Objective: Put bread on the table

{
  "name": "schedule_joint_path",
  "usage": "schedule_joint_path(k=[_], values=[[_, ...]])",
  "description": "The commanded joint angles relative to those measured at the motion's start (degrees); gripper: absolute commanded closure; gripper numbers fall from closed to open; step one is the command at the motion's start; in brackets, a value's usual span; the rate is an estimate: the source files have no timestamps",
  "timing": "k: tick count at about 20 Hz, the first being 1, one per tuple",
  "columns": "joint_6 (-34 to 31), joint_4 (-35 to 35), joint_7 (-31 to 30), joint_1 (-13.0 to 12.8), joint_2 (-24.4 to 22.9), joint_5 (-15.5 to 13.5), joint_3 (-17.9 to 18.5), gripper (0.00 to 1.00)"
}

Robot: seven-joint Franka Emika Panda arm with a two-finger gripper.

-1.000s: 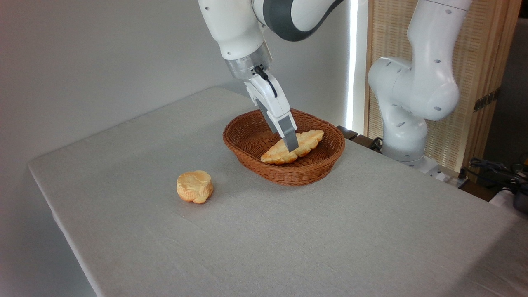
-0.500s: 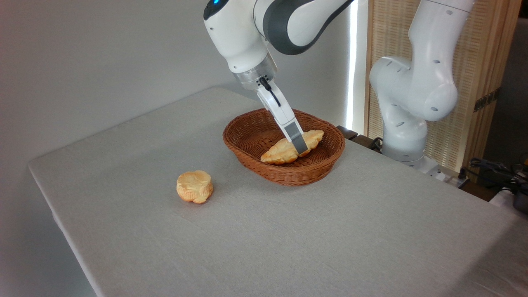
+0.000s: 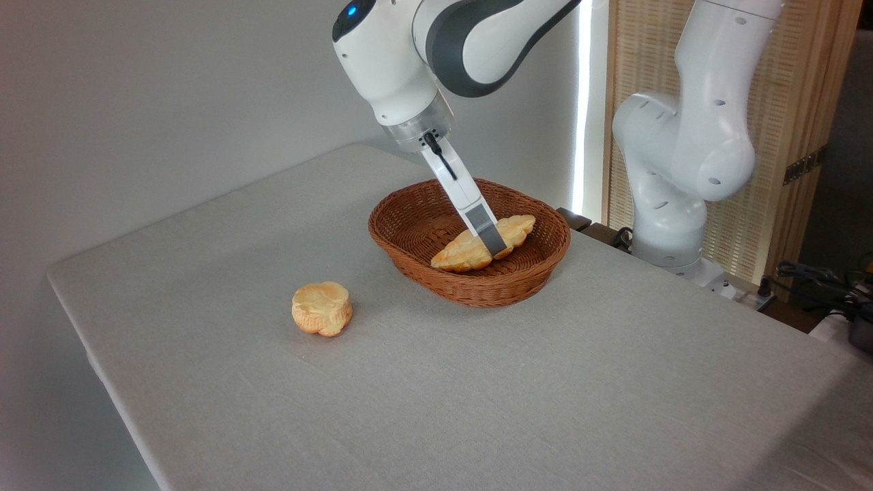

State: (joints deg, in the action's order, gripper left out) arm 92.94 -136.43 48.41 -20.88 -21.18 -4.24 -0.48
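- The bread (image 3: 477, 248) lies inside the basket (image 3: 409, 256), slanting from the near rim up toward the back right.
- The gripper (image 3: 495, 249) reaches down into the basket, its grey finger (image 3: 485, 231) laid across the loaf's middle — the second finger is hidden, so I cannot tell whether it grips.
- A small bun (image 3: 322, 309) sits on the table (image 3: 477, 395), well left of the basket.
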Motion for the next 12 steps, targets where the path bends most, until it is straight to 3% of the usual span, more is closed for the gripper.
schedule_joint_path(k=[1,12], values=[[1.5,-0.2,0.9,-0.7,1.4,-1.1,0.3,0.00],[3.2,-0.2,0.9,-1.3,3.2,-1.1,-1.3,0.00]])
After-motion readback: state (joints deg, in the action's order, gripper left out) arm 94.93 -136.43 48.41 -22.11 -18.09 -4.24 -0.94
